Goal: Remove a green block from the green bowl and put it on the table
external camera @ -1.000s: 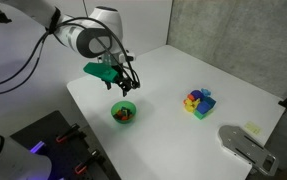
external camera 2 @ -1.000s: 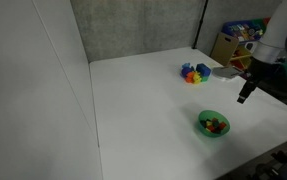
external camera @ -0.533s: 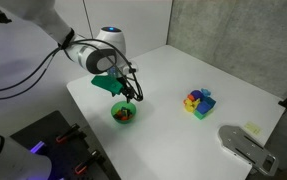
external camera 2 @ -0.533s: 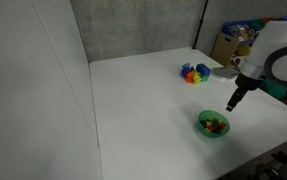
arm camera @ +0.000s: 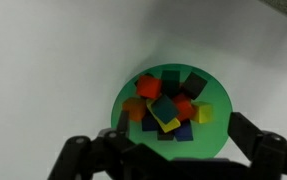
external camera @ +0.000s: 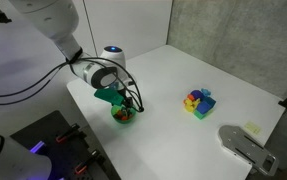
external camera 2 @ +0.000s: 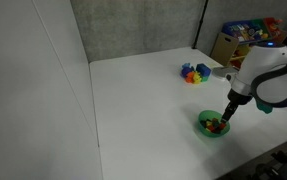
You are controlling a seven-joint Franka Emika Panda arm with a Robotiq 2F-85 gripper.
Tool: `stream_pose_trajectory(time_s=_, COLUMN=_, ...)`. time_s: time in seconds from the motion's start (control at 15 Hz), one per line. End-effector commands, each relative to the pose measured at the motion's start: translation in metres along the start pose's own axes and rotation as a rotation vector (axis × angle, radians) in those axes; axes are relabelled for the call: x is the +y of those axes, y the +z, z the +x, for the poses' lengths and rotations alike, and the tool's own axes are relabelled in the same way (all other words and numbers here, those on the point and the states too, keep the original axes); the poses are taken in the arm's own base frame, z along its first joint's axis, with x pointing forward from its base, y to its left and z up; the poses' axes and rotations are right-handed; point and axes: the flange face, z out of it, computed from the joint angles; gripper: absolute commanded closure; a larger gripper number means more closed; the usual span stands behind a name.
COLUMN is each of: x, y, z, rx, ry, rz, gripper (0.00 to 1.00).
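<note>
Green block [arm camera: 164, 107], perhaps, wrist view only

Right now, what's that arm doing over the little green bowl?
The robot's claw hangs open just above the green bowl, which is full of small coloured cubes. A dark green block lies near the middle of the pile. Nothing is gripped yet. A multicoloured block cluster sits apart on the white table.
</note>
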Motion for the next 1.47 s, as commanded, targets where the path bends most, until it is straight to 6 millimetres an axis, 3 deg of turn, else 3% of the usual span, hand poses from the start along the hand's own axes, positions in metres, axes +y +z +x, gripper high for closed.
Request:
stream_pose_trajectory(time_s=0.0, x=0.002, y=0.02, z=0.009, rx=0.01, ry=-0.052, rz=-0.018, gripper=0.0)
stream_pose_trajectory(time_s=0.53, x=-0.001, y=0.05, z=0.016, rx=0.031, ry=-0.121, rz=-0.046, gripper=0.0)
stream_pose_trajectory(time_s=1.0, x=-0.008, y=0.065, z=0.022, rx=0.046, ry=-0.142, rz=-0.042, gripper=0.0)
stream_pose_trajectory(time_s=1.07, x=-0.009, y=0.066, z=0.023, rx=0.047, ry=-0.145, rz=-0.043, gripper=0.05)
stream_pose_trajectory(time_s=1.13, x=-0.009, y=0.067, z=0.024, rx=0.048, ry=-0.147, rz=-0.043, gripper=0.26)
stream_pose_trajectory(time_s=1.27, x=-0.01, y=0.068, z=0.025, rx=0.051, ry=-0.149, rz=-0.046, gripper=0.3)
stream_pose_trajectory(time_s=1.4, x=-0.009, y=0.068, z=0.027, rx=0.054, ry=-0.148, rz=-0.049, gripper=0.48)
